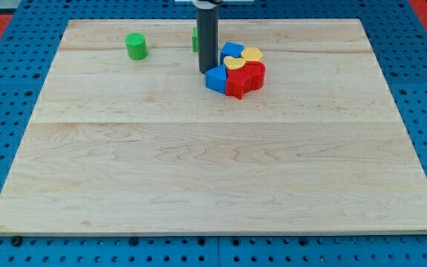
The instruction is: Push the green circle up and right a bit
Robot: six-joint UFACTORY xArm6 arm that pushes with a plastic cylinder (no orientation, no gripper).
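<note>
The green circle [136,46] stands on the wooden board [213,163] near the view's top left. My tip [207,71] rests on the board well to the circle's right and slightly lower, just left of a cluster of blocks. The dark rod rises from the tip and hides most of a second green block [196,40], whose shape I cannot make out. The tip is not touching the green circle.
Right of my tip a tight cluster holds a blue block [216,78], another blue block [232,50], a yellow block [252,54], another yellow block [235,64], a red block [237,84] and a red block [255,73]. Blue pegboard [6,111] surrounds the board.
</note>
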